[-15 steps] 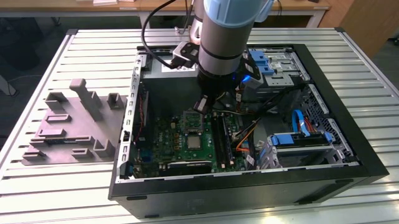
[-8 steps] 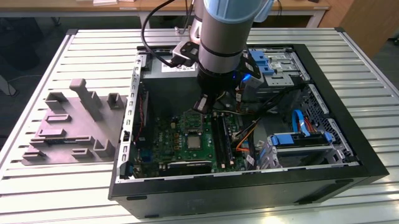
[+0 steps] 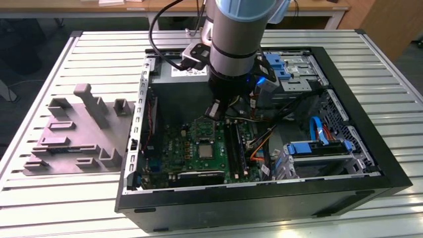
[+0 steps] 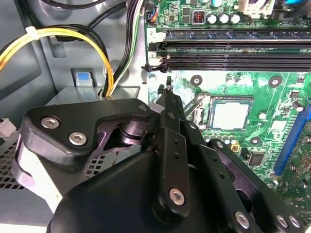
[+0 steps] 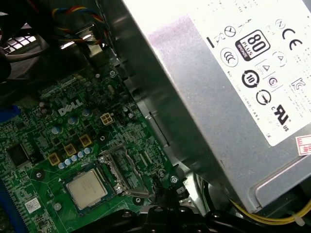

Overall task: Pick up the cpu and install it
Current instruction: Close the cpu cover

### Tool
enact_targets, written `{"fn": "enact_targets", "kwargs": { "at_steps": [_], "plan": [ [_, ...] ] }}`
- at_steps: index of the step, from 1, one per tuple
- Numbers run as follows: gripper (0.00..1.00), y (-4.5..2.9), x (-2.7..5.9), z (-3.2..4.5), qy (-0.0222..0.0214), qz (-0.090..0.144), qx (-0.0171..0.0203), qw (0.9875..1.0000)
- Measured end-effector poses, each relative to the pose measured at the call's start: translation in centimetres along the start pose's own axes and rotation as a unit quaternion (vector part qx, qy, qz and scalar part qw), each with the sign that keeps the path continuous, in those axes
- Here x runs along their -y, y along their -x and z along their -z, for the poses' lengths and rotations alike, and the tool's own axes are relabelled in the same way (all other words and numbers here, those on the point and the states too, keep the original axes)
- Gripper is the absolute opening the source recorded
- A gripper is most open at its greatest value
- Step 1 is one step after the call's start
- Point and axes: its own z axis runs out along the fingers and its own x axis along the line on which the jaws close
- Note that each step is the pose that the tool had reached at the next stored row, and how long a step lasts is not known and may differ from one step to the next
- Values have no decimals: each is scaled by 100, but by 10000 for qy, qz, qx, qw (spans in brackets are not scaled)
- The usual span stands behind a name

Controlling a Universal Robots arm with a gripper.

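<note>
The cpu [image 4: 231,115] [image 5: 86,188] [image 3: 205,150] sat in its motherboard [image 3: 198,153] socket. The second wrist view showed the gripper [image 4: 166,90] pinched narrow, empty, beside it; the exterior view also showed those fingertips.

An open computer case [image 3: 370,163] lies on the counter [image 3: 39,198], with a plastic block [image 3: 76,136] just beside it on the exterior view's left. Inside, the cpu [image 3: 205,150] sits in the motherboard [image 3: 182,158] socket, and the power supply [image 5: 233,82] lies at the far end, behind the motherboard.
</note>
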Motion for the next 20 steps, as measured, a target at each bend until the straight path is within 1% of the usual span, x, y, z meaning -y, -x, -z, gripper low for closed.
{"fn": "enact_targets", "kwargs": {
  "at_steps": [8,17,20],
  "plan": [
    [11,-14,-31,26,1,13,-1,10000],
    [11,-11,-38,51,4,39,-4,10000],
    [11,-10,-39,57,24,37,-10,10000]
  ]
}}
